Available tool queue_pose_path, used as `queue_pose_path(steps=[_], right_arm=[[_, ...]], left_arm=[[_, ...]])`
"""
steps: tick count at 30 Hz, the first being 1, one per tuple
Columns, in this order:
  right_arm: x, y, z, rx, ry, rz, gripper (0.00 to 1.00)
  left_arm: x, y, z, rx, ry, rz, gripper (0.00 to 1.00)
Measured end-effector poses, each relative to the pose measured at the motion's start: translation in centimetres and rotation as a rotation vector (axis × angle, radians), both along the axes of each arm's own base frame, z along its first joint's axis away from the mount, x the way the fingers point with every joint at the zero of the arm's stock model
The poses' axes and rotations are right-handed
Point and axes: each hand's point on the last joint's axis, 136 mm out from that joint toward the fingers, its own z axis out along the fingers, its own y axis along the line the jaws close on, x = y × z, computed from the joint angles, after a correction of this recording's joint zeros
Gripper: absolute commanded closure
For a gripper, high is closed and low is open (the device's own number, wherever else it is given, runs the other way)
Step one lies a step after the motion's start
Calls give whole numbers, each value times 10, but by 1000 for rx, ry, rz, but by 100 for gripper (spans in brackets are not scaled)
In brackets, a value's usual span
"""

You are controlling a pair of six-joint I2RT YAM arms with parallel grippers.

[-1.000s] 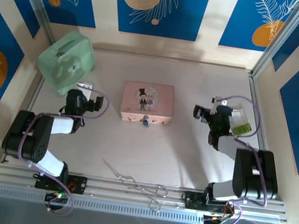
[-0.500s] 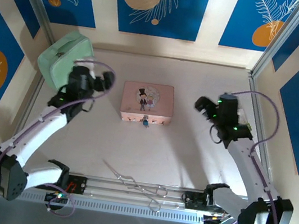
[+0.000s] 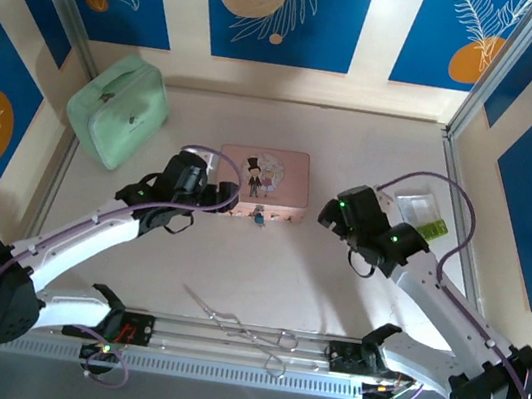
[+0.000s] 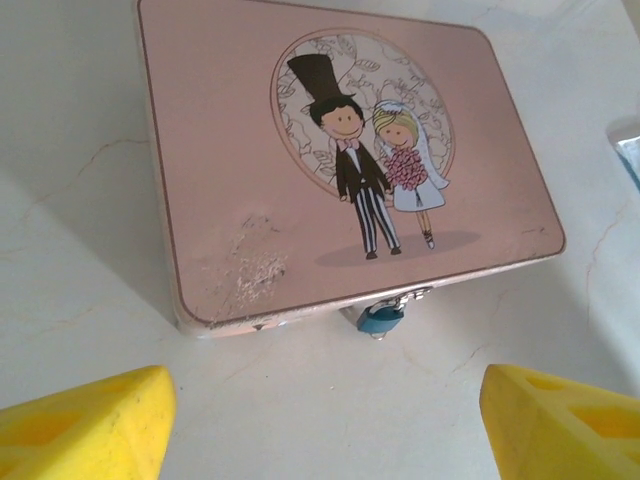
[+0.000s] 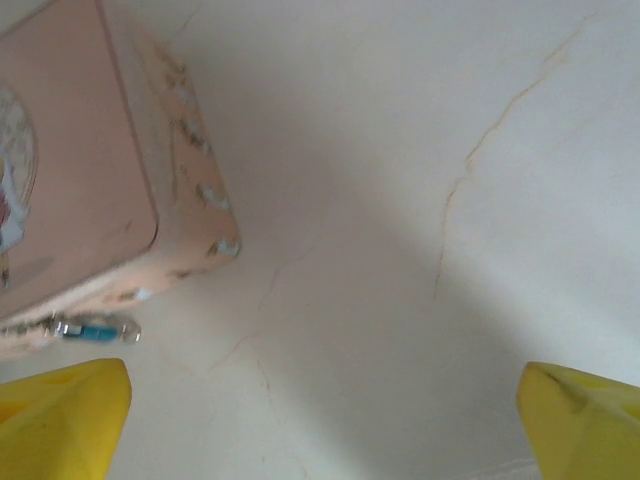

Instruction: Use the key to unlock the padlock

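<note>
Left wrist: padlock [image 4: 381,318] hangs at pink box [image 4: 340,170] front | left fingers [image 4: 85,425] spread, empty | right fingers [image 5: 60,418] spread, empty

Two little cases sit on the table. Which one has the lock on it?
The pink box with the bride-and-groom picture: a small blue padlock hangs at its front edge. The mint-green case stands apart, far left.

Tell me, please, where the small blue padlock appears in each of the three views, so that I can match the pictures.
Top external: the padlock is near the centre, at the middle of the pink box's near edge.
Left wrist: the padlock is below centre, at the box's lower edge.
Right wrist: the padlock is at lower left, under the box's edge.
Shared landmark: the pink box, which the padlock touches.
</note>
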Motion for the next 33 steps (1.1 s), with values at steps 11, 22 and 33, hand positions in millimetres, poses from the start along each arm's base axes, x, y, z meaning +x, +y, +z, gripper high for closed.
queue_pose_path(steps=[11,22,33], right_arm=[[4,109,-42,-34,90,389,23],[11,180,-61,25,41,557,46],[29,187,-78,6,-15,536,22]], left_arm=[[12,-1,-26,78,66,23,24],[30,9,-30,1,104,110,26],[35,14,-36,-101,140,118,30]])
